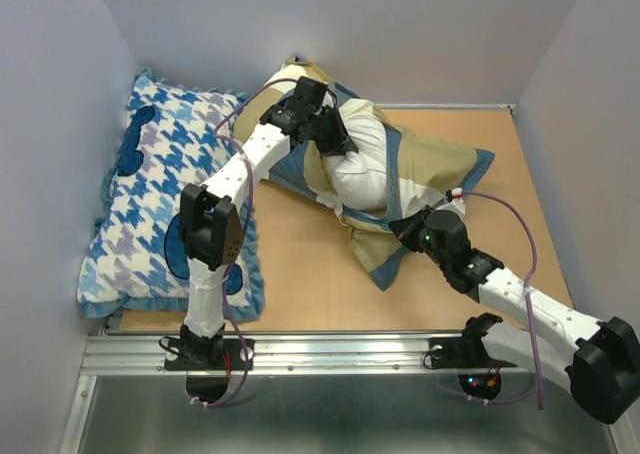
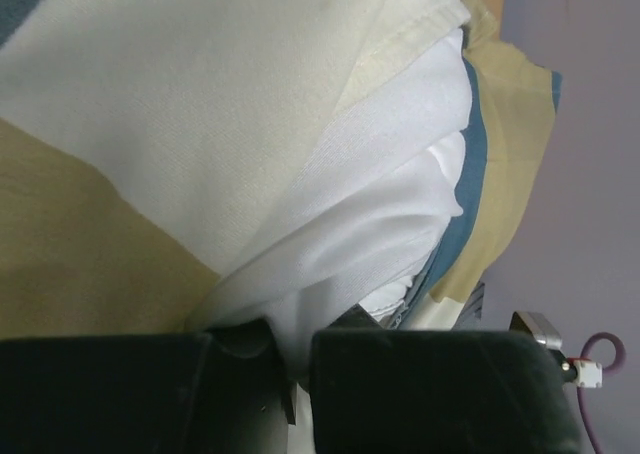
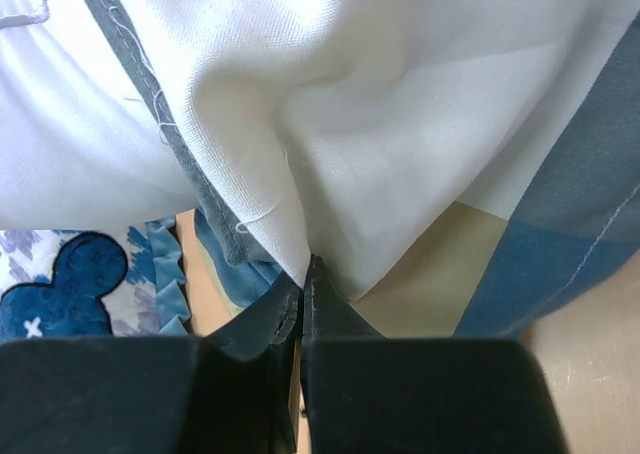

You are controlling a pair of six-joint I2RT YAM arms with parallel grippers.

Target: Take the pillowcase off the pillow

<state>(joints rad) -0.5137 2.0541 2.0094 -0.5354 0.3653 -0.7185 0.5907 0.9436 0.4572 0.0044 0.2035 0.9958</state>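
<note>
Case: pillowcase [image 1: 440,164] holds the pillow [image 1: 365,169] only partly, its white bulk bulging out between both claws | left claw [image 2: 293,374] clenched on pillow cloth | right claw [image 3: 303,294] clenched on a pillowcase fold | surface: wooden table [image 1: 310,274] under the claws, grey walls [image 1: 400,34] around | count: one pillowcase, one pillow, one houndstooth cushion [image 1: 170,194] left of the left claw

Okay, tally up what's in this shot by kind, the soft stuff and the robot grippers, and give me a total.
Pillows and cushions: 2, the white pillow and the houndstooth cushion
Pillowcases: 1, the pillowcase, still partly around the pillow
Grippers: 2, the left gripper and the right gripper
Total: 5
</note>
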